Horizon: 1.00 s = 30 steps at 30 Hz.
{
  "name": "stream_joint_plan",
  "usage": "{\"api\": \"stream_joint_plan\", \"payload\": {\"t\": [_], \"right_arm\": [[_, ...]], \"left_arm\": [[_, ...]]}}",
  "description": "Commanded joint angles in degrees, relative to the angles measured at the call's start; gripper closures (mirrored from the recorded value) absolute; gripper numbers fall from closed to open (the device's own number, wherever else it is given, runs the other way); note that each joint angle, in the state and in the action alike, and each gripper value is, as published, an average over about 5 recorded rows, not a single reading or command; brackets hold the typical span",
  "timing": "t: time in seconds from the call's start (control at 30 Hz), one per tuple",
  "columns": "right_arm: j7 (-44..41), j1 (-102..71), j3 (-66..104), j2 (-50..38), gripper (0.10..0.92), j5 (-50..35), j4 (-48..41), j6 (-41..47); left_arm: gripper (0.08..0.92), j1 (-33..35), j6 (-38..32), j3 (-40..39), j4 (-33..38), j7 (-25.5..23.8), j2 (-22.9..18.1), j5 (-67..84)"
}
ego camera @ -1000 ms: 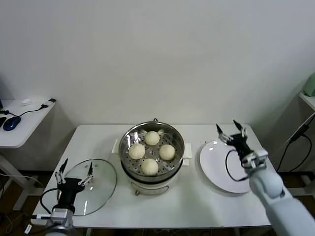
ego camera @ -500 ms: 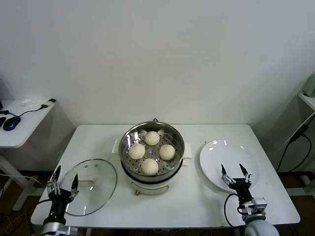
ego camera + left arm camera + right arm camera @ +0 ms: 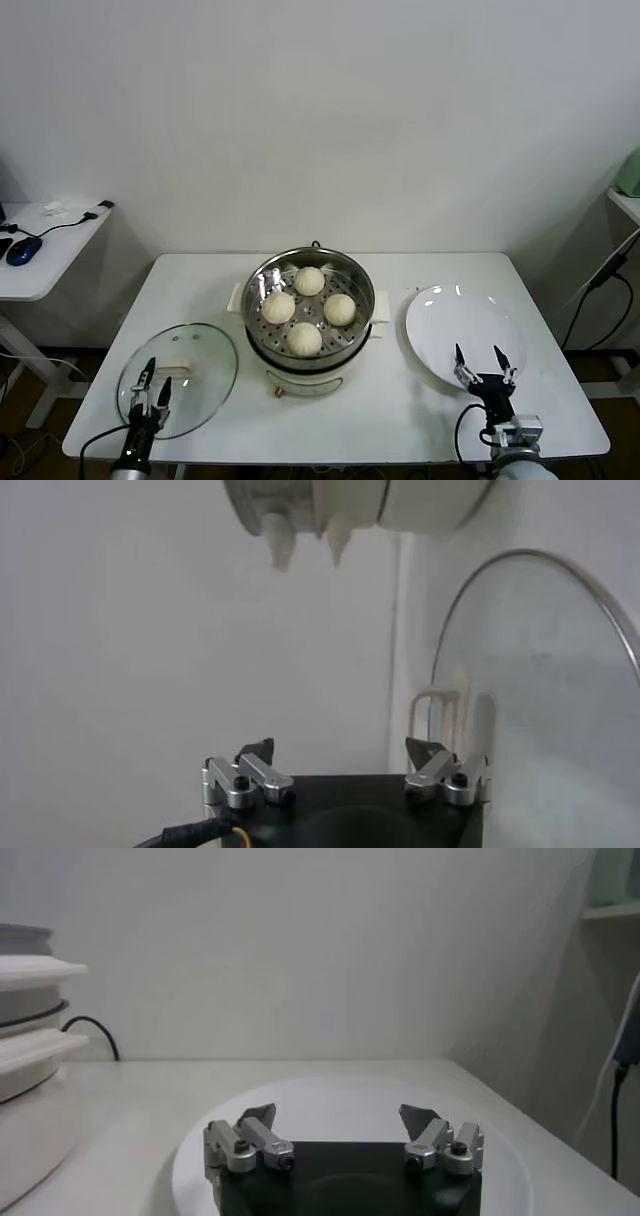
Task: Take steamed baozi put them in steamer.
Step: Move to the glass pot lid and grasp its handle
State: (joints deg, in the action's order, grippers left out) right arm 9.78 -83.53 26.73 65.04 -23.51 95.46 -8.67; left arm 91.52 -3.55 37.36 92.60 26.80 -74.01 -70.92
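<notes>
Several cream-white baozi [image 3: 309, 281] lie on the perforated tray inside the shiny steamer [image 3: 358, 281] at the table's middle. My left gripper [image 3: 152, 383] is open and empty, low at the front left, over the near edge of the glass lid [image 3: 195, 365]. In the left wrist view my left gripper [image 3: 340, 750] points along the table toward the back wall. My right gripper [image 3: 481, 362] is open and empty at the near edge of the bare white plate [image 3: 465, 320]. In the right wrist view my right gripper [image 3: 338, 1116] sits over the plate [image 3: 330, 1091].
The glass lid with its white handle [image 3: 450, 715] lies flat, left of the steamer. The steamer's side [image 3: 30, 1058] shows left of the plate, with a black cord behind it. A side desk [image 3: 45, 240] stands far left.
Both arms have drawn back toward the table's front edge. My right gripper came from the plate's far side to its near edge. My left gripper has shifted slightly at the lid's near edge.
</notes>
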Motion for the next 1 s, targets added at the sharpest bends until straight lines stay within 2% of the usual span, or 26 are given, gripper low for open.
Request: {"api": "stream_joint_plan", "payload": {"t": [0.03, 0.43, 0.67, 0.77, 1.0], "right_arm": [[1.2, -1.5, 0.2, 1.0, 0.203, 0.3, 0.4, -0.1], [1.0, -2.7, 0.5, 1.5, 0.203, 0.3, 0.2, -0.9], [0.7, -2.5, 0.1, 1.8, 0.203, 0.9, -0.8, -1.2], [0.6, -2.4, 0.0, 1.9, 0.203, 1.0, -1.2, -1.2], [0.5, -1.8, -0.4, 1.9, 0.203, 1.0, -1.6, -1.1]], "left_arm": [[0.177, -4.8, 1.7, -0.8, -4.9, -0.1, -1.0, -4.8], [0.177, -9.6, 3.5, -1.5, -9.4, -2.3, 0.3, -2.9], [0.189, -9.7, 3.7, -1.6, -8.4, -2.8, 0.4, -1.5], [0.251, -9.7, 3.7, -1.6, -9.4, -2.8, 0.3, -1.5], [0.458, -10.2, 3.5, -1.6, -12.3, -2.0, 0.1, -1.6]]}}
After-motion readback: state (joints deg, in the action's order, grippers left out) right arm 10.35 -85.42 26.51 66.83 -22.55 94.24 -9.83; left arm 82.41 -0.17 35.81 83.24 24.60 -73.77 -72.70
